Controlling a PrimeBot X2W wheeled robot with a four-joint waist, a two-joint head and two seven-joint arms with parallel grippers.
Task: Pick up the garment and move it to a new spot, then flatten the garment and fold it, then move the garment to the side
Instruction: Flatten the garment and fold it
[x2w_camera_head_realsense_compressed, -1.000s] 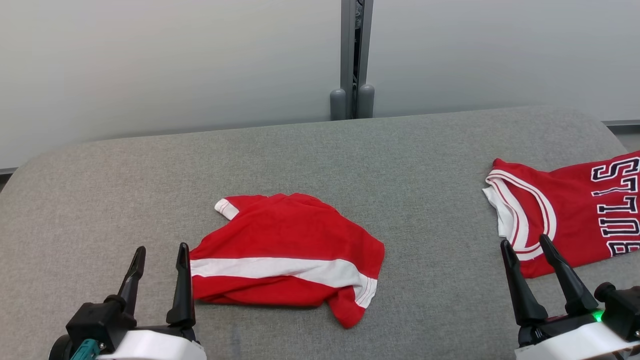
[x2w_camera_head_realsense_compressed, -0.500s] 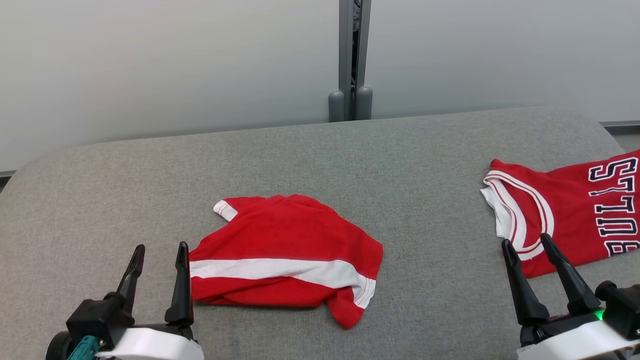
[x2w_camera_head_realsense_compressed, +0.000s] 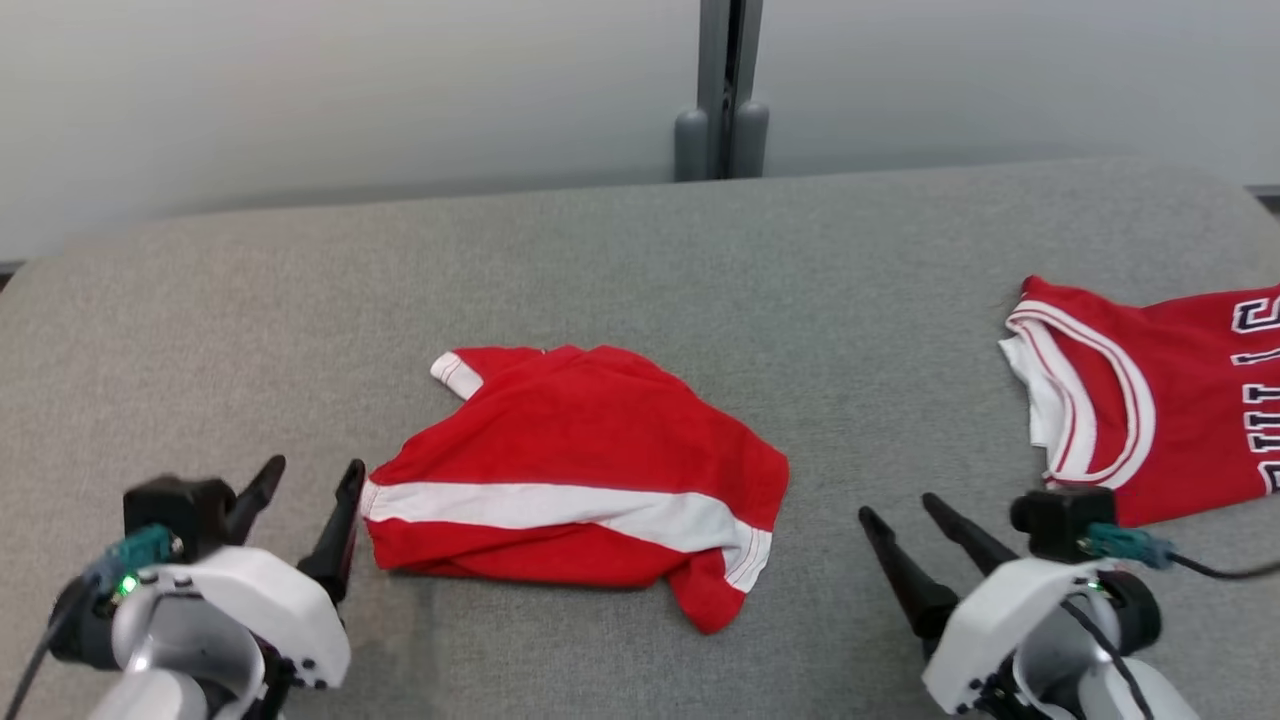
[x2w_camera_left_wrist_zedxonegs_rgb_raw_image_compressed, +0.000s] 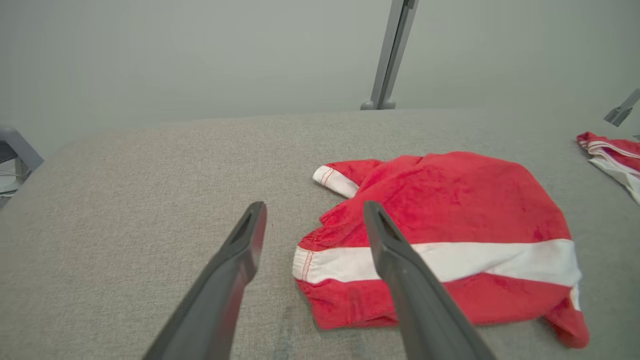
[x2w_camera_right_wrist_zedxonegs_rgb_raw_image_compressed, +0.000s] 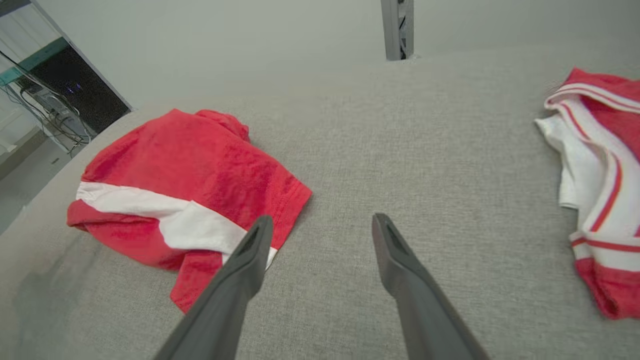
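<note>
Grey padded table (x2w_camera_head_realsense_compressed: 600, 260). A crumpled red shirt (x2w_camera_head_realsense_compressed: 580, 440) lies mid-table. Left gripper (x2w_camera_head_realsense_compressed: 312, 466) is just beside its striped edge, right gripper (x2w_camera_head_realsense_compressed: 897, 506) near it; both have fingers spread wide and empty. Risk: pinching a single layer, so the bundle unravels and drags. The jersey (x2w_camera_head_realsense_compressed: 1180, 400) at right could be grabbed by mistake.

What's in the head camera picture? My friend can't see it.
A crumpled red shirt with a white stripe lies in the middle of a grey fabric table. The open left gripper and open right gripper flank it, holding nothing. A red-and-white jersey lies at the right edge.
</note>
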